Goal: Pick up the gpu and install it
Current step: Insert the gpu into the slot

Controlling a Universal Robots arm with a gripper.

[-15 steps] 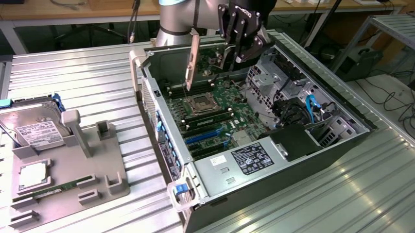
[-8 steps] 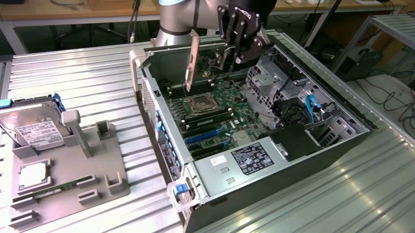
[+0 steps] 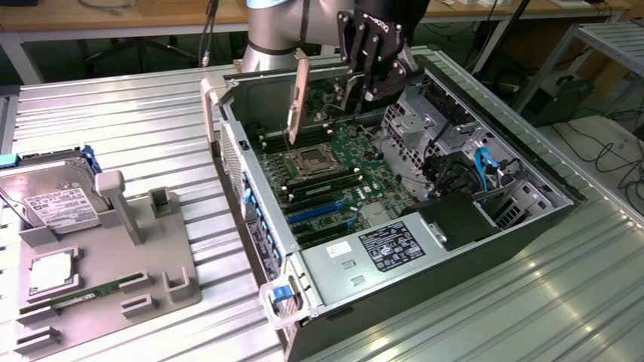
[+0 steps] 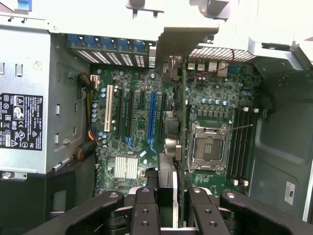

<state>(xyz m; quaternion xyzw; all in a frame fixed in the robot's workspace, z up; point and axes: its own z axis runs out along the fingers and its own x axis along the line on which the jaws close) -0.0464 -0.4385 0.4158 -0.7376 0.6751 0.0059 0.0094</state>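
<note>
Dark between the fingers, the gpu (image 3: 298, 98) hangs on edge in the gripper (image 4: 168, 196). The jaws stand narrow and are clamped on the card's upper edge. In the wrist view the card shows as a thin dark blade running away from between the fingers (image 4: 145, 208).

Below it lies the green motherboard (image 3: 337, 162) inside the open case (image 3: 234, 143). The card is well above the board and touches nothing. In the exterior view it appears to hang over the end with the processor socket (image 3: 307, 160), while the blue expansion slots (image 3: 317, 215) lie nearer the camera. The power supply (image 3: 393, 245) sits nearer again.

The step in hand looks like lining the card up over its slot. I judge that doing this well calls for three things:
- keeping the card upright and parallel to the slot
- keeping its lower edge level
- holding it clear of the socket latch and the memory sticks (image 3: 322, 181)

Any tilt would likely make the connector bind.

The arm (image 3: 277, 30) rises at the far side of the case. Its wrist points straight down and the fingers are vertical.

On the exterior view's left, well apart, a hard drive (image 3: 56, 196) rests on a grey holder (image 3: 131, 256) on the ribbed metal table (image 3: 131, 121).
</note>
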